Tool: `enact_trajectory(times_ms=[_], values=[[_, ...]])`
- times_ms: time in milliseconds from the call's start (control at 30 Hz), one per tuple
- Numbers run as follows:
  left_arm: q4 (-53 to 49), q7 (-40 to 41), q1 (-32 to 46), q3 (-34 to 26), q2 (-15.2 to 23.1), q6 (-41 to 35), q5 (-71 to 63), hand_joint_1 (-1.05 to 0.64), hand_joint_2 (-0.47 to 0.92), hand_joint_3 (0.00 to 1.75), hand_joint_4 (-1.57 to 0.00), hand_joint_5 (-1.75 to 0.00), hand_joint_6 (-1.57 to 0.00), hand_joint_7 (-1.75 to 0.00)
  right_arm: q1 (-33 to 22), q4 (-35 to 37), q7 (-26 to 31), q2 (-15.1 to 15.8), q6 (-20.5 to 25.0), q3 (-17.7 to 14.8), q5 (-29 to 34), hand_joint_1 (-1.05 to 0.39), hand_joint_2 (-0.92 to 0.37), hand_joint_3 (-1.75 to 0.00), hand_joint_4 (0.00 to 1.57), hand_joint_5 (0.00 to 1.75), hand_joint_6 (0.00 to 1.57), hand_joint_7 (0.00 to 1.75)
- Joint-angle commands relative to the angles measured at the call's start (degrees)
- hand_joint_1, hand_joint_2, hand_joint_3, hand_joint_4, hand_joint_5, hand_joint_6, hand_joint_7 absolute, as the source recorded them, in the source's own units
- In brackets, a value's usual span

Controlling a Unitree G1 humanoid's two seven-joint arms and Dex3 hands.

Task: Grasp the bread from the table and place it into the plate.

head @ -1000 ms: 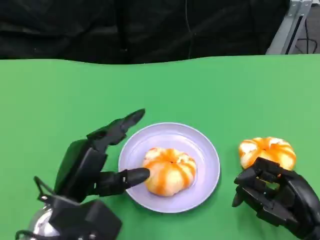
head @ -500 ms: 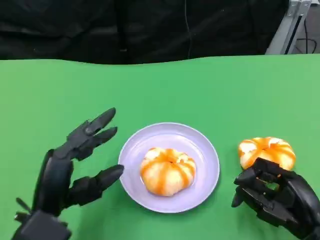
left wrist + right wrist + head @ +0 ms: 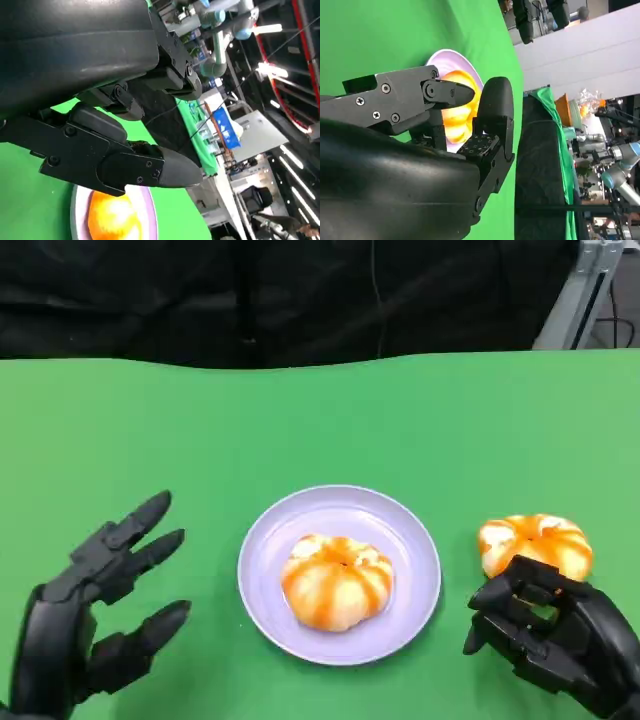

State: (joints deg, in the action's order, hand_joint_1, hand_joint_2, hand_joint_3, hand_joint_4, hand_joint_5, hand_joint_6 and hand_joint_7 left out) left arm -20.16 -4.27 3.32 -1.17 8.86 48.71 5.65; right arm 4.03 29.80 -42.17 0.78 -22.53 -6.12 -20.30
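A round orange-striped bread (image 3: 337, 581) lies in the middle of the pale purple plate (image 3: 410, 540). A second bread (image 3: 535, 542) of the same kind sits on the green table to the plate's right. My left hand (image 3: 95, 630) hovers to the left of the plate, holding nothing, its fingers spread and clear of the rim. My right hand (image 3: 550, 635) sits just in front of the second bread with its fingers curled in, gripping nothing. The left wrist view shows the plate (image 3: 150, 222) and its bread (image 3: 112, 217) beyond the fingers (image 3: 125, 167). In the right wrist view the bread (image 3: 454, 117) on the plate (image 3: 445, 56) lies behind the fingers (image 3: 492, 107).
The green table (image 3: 320, 420) runs back to a dark curtain. A grey metal frame (image 3: 580, 290) stands at the far right corner. Open green surface lies behind the plate and on the left.
My left hand has drawn back from the plate to the left and toward me, its fingers off the bread, which stays on the plate. The right hand has not moved.
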Motion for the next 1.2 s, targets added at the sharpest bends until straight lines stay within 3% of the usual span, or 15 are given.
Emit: enact_trajectory(times_ms=[33,367,533,767,933,967,1167,1200], values=[[-0.02,-3.37,1.22,-1.29,-0.37,0.06,4.26,-0.74,0.92,0.27,-0.7,-0.01,-0.53,-0.01,0.34,0.09,-0.4,1.01,0.13,-0.57,-0.63,-0.06,-0.92,-0.35,0.56,1.59,0.68,1.06],[0.74,-10.52,4.69,-2.94,-1.85,-2.52,11.54,-0.7,0.92,0.26,-0.7,0.0,-0.54,-0.01,0.27,-0.49,-0.37,1.24,0.34,-0.55,-0.49,-0.06,-0.91,-0.35,0.55,1.6,0.68,1.07],[3.41,-14.74,6.05,-2.92,-2.82,-8.23,16.38,-0.31,0.9,0.04,-0.66,0.0,-0.57,-0.01,0.16,-0.69,-0.44,1.35,0.36,-0.69,-0.65,-0.06,-0.91,-0.36,0.55,1.6,0.68,1.08],[5.02,-15.69,6.46,-3.53,-4.06,-11.95,14.64,-0.08,0.91,0.03,-0.64,0.0,-0.6,-0.01,0.2,-0.84,-0.33,1.48,0.9,-0.75,-0.63,-0.07,-0.89,-0.37,0.55,1.6,0.67,1.08],[4.42,-14.53,5.69,-3.84,-5.06,-11.93,11.06,0.08,0.92,0.12,-0.72,-0.03,-0.69,-0.04,0.49,-0.54,-0.27,1.49,0.94,-0.89,-0.64,-0.07,-0.89,-0.38,0.55,1.6,0.68,1.08],[3.82,-14.4,5.35,-3.97,-5.14,-11.07,10.1,0.12,0.92,0.17,-0.8,-0.06,-0.76,-0.06,0.57,-0.43,-0.31,1.5,0.91,-0.91,-0.64,-0.05,-0.9,-0.38,0.55,1.6,0.67,1.08],[2.05,-14.83,4.39,-4.54,-5.33,-9.01,8.06,0.15,0.92,0.22,-0.88,-0.08,-0.83,-0.06,0.65,-0.25,-0.33,1.47,0.64,-0.95,-0.57,-0.04,-0.9,-0.39,0.55,1.6,0.68,1.08],[1.39,-15.15,4.04,-4.53,-5.13,-8.32,7.7,0.09,0.92,0.28,-1.05,-0.22,-1.05,-0.14,0.67,-0.19,-0.32,1.46,0.48,-0.97,-0.53,-0.04,-0.9,-0.39,0.56,1.6,0.68,1.07]])
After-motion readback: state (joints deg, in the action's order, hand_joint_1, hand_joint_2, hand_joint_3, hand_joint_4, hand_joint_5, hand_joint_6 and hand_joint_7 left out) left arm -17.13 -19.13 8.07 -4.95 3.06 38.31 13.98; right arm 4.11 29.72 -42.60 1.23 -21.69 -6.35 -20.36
